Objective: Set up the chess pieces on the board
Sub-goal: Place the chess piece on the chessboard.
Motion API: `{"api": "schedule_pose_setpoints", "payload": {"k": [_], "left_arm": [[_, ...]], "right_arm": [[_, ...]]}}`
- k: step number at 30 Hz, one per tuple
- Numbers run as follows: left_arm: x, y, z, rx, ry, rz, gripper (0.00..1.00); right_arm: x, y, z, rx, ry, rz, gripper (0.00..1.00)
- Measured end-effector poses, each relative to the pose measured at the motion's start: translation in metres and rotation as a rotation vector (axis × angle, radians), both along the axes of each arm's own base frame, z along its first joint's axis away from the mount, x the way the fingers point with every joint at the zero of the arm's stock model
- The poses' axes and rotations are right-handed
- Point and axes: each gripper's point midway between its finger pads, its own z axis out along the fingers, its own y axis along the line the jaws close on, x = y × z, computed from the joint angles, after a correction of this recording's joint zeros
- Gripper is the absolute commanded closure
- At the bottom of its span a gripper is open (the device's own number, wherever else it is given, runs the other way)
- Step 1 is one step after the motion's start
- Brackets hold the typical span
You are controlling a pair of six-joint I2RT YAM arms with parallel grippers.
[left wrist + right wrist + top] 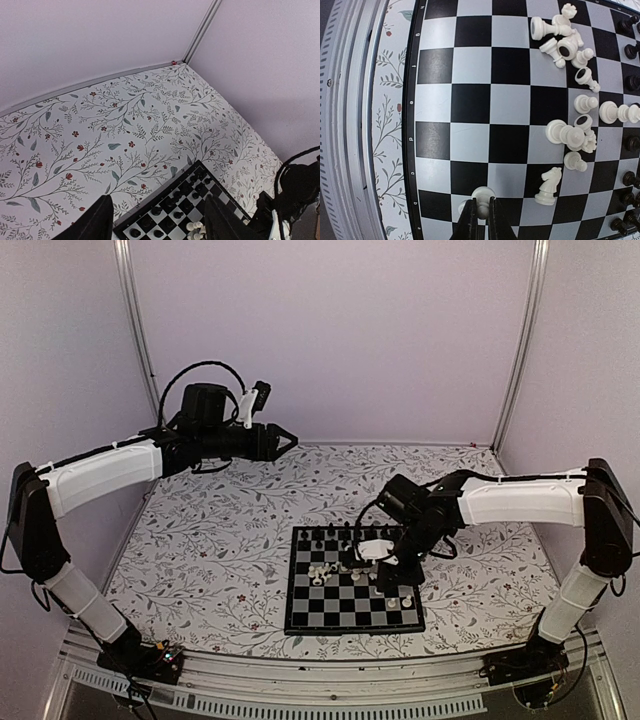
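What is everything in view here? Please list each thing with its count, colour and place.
board: one, black and white-grey, on the table before the right arm.
white pieces: over a dozen, cream, mostly lying heaped mid-board.
held piece: one, cream, over the board's right half.
black pieces: several, black, standing along the board's far edge.
table cover: one, white with leaf print.
rail: one, silver, along the table's near edge.
left gripper: open, raised at far left.
right gripper: shut on the held piece.
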Motion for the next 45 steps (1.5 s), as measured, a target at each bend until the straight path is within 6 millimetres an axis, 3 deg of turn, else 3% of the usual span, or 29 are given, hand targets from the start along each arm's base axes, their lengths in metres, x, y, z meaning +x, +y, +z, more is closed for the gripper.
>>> {"api": "schedule_pose_setpoints", "payload": {"k": [16, 35, 38, 45], "left_arm": [[0.0, 0.0, 0.0, 0.0, 0.0, 0.0, 0.35], [0.0, 0.0, -0.001, 0.004, 0.003, -0.001, 0.34], [0.0, 0.0, 0.0, 0.004, 0.004, -0.001, 0.34], [0.0, 0.0, 0.001, 0.003, 0.002, -0.001, 0.34]], "right_arm": [[-0.018, -0.003, -0.016, -0.043, 0.02, 0.05, 0.94], [-0.017, 0.001, -0.028, -0.057, 0.015, 0.057, 0.93], [-0.018, 0.001, -0.031, -0.064, 0.02, 0.057, 0.9], [-0.019, 0.001, -0.031, -0.066, 0.02, 0.065, 0.72]]}}
